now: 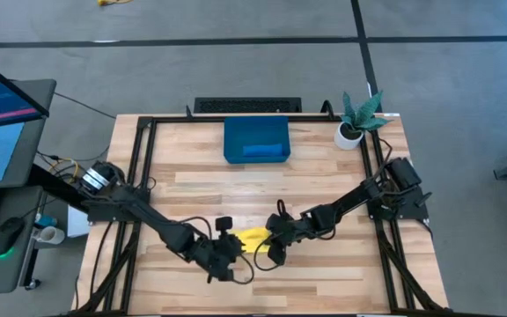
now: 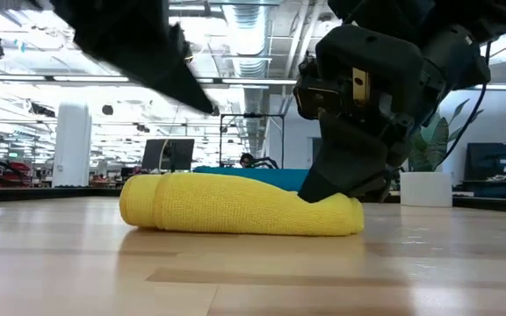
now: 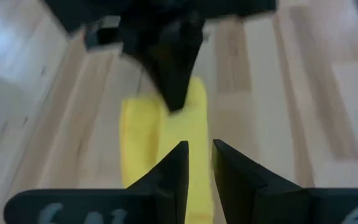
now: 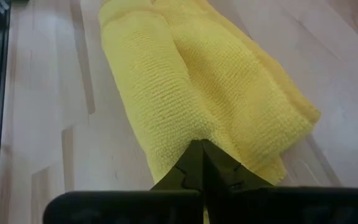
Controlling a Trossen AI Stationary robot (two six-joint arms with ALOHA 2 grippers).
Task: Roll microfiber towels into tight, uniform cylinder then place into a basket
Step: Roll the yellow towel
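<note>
The yellow towel (image 1: 253,237) lies only partly rolled up into a thick roll (image 2: 235,206) on the table near its front edge. My right gripper (image 1: 271,244) is shut on the roll's right end (image 4: 201,149). My left gripper (image 3: 201,152) hovers over the roll's left end with its fingers a narrow gap apart; in the low view it stands clear above the cloth. The dark-blue basket (image 1: 236,132) sits at the far middle of the table, with a lighter blue strip (image 1: 265,151) in it, which may be the blue towel. My right gripper pinches the yellow roll at its right end (image 4: 185,140) between its two shut fingers. The fingers (image 2: 328,180) come slanting down from above and the right. The roll lies flat on the table along its whole length.
A white pot with a green plant (image 1: 352,130) stands at the far right corner. Bare wood lies between the roll and the basket. A monitor, keyboard and mouse stand off the table's left side.
</note>
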